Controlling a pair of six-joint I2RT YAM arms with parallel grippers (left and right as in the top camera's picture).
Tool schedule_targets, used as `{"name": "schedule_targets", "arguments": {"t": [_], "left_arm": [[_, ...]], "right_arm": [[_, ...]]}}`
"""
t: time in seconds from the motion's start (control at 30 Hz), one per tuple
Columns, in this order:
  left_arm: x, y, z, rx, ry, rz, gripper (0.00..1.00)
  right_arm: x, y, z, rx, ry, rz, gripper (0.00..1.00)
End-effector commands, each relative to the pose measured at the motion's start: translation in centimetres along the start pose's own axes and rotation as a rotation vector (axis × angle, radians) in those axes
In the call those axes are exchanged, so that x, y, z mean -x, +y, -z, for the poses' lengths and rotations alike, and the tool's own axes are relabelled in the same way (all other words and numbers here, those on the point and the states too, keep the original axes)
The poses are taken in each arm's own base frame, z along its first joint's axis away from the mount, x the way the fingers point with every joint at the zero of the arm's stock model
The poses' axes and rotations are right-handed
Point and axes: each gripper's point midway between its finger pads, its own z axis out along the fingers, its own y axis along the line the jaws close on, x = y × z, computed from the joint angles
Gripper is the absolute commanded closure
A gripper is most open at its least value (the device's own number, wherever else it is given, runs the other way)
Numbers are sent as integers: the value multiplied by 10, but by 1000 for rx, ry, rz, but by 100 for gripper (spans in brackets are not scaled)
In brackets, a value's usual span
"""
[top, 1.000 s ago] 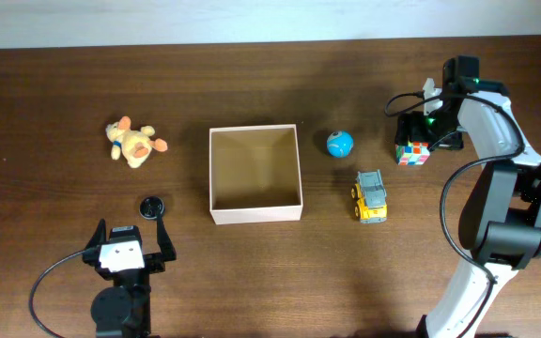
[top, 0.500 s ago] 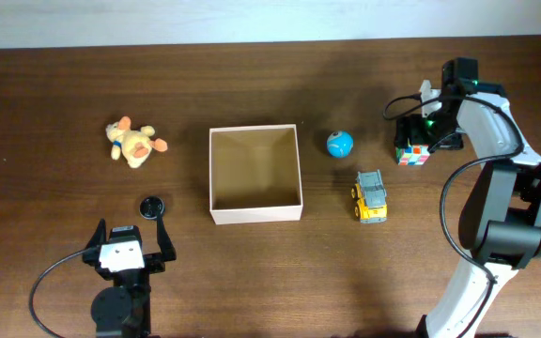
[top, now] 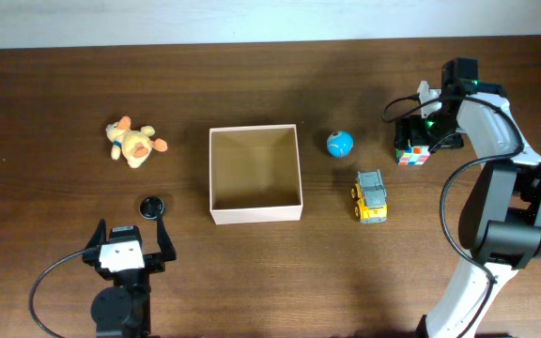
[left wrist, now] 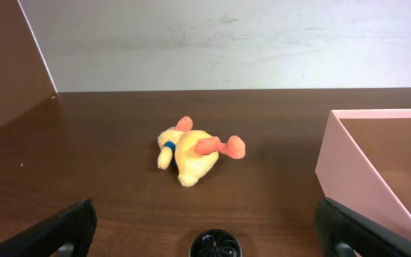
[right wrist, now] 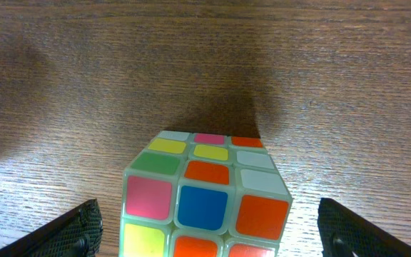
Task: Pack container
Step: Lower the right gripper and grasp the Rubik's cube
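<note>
Dark wooden bench (top: 64, 94), empty box (top: 255, 175) at centre: right pincer (right wrist: 209, 232), jaws spread, has barely shifted above the puzzle cube (top: 412, 153); left pincer (left wrist: 207, 230) idles, released. Packing looks unstarted.

Container (top: 255, 212): square shallow cardboard box, white outer walls, tan-brown inside, sitting flat and upright at table center, open top, nothing in it, its far left corner visible at the left wrist view's right side.

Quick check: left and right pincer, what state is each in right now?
Left pincer: open, holding nothing.
Right pincer: open, straddling the Rubik's cube, not gripping it.
</note>
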Motion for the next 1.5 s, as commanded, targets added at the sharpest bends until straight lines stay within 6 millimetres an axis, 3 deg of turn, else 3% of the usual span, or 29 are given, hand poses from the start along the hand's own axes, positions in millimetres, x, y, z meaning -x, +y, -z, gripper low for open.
{"name": "schedule_targets", "arguments": {"t": [0.0,0.47,0.87,1.47], "left_arm": [[-1,-2,0,-10,0,6,1],[-1,-2,0,-10,0,6,1],[-1,-2,0,-10,0,6,1],[-1,-2,0,-10,0,6,1]], "right_arm": [[-5,5,-9,8,23,18,9],[-8,5,-11,9,28,17,10],[-8,5,-11,10,29,16,24],[-8,5,-11,10,31,13,36]]}}
